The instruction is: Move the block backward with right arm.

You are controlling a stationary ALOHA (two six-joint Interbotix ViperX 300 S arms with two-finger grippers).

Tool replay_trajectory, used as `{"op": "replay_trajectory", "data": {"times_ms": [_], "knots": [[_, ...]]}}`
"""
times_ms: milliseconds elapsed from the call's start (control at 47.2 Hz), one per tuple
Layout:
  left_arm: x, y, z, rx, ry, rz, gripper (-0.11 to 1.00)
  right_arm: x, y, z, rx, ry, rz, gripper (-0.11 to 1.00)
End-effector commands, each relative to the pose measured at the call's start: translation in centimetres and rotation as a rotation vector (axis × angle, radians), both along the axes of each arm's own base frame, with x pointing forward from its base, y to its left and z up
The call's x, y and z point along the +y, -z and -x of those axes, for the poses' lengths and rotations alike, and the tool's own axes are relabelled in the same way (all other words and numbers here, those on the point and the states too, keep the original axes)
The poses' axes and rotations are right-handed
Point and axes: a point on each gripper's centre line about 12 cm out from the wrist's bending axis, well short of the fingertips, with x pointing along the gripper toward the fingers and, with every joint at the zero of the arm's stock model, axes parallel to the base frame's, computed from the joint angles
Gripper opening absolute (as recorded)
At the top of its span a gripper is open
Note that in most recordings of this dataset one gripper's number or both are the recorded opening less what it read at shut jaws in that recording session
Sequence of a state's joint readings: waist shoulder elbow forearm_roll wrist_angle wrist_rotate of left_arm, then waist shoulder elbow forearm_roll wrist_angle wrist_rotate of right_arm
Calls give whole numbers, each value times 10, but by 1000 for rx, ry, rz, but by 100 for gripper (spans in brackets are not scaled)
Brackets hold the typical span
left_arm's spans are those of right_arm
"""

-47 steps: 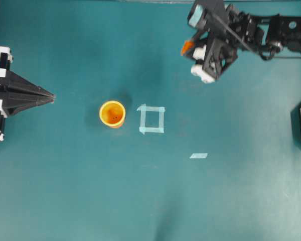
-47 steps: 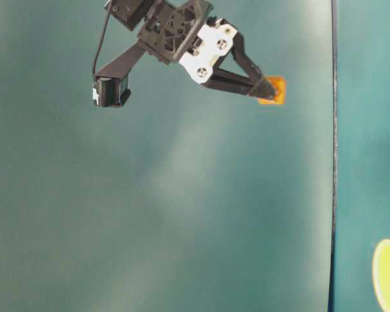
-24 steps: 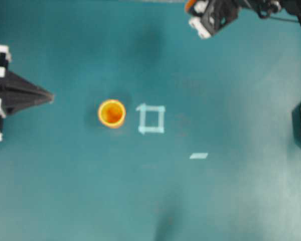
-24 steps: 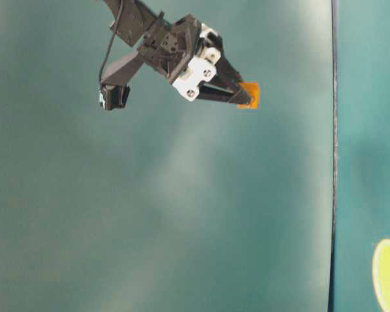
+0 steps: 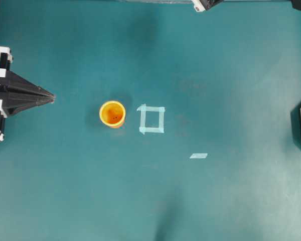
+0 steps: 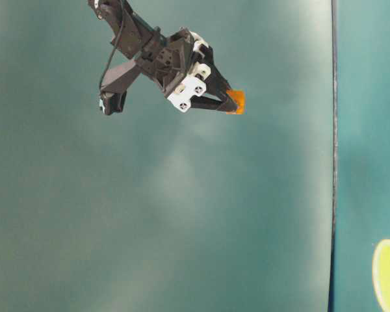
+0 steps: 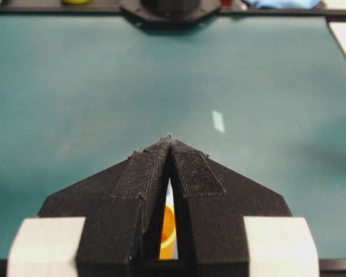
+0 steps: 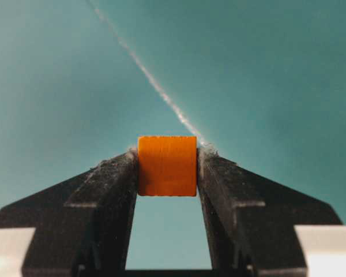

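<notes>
While the small orange cube block [image 8: 167, 165] is clamped between the two black fingers [image 8: 106, 196] of the right gripper [image 6: 231, 104], the right arm [image 6: 153, 52] is seen in the table-level view raised well above the teal tabletop [image 5: 231, 75], its wrist tilted so that the fingertips point down and to the right of that view. The block is pinched at the very tips, its two side faces touching the inner pads, with open space left behind it between the fingers. In the overhead view only a white corner of the right arm shows at the upper edge, and the block is not visible there. The left gripper [image 5: 49, 95] is held level at the left edge of the tabletop, pointing toward the middle; its fingers are pressed together at the tips and grip nothing. A round orange-yellow cup [image 5: 112, 113] stands upright near the middle of the tabletop; two small dark specks are seen on its inner bottom, and what they are cannot be told. Just beside the cup lies a pale tape square outline [image 5: 151, 119], apart from it, and a short pale tape strip [image 5: 198, 155] lies further off. Nothing stands between the raised block and the tabletop below it.
</notes>
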State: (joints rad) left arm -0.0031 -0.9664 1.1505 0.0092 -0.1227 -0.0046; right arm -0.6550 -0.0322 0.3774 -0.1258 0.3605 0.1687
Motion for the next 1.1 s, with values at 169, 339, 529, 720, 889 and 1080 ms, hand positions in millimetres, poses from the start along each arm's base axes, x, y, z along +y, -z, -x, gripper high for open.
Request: {"op": "replay_trajectory", "data": {"times_ms": [169, 339, 529, 720, 889, 1080], "knots": [[0, -14, -2, -35, 2, -1, 0, -15, -17, 8, -34, 37, 31, 41], [0, -13, -2, -34, 2, -1, 0, -18, -18, 10, -37, 47, 32, 41], [0, -13, -2, -34, 0, -1, 0, -19, -17, 12, -35, 55, 28, 41], [0, -13, -2, -32, 2, -1, 0, -19, -16, 13, -29, 58, 20, 41], [0, -13, -2, -32, 2, -1, 0, -20, -16, 12, -27, 58, 21, 41], [0, -13, -2, -32, 2, -1, 0, -19, -16, 13, -29, 58, 20, 41]]}}
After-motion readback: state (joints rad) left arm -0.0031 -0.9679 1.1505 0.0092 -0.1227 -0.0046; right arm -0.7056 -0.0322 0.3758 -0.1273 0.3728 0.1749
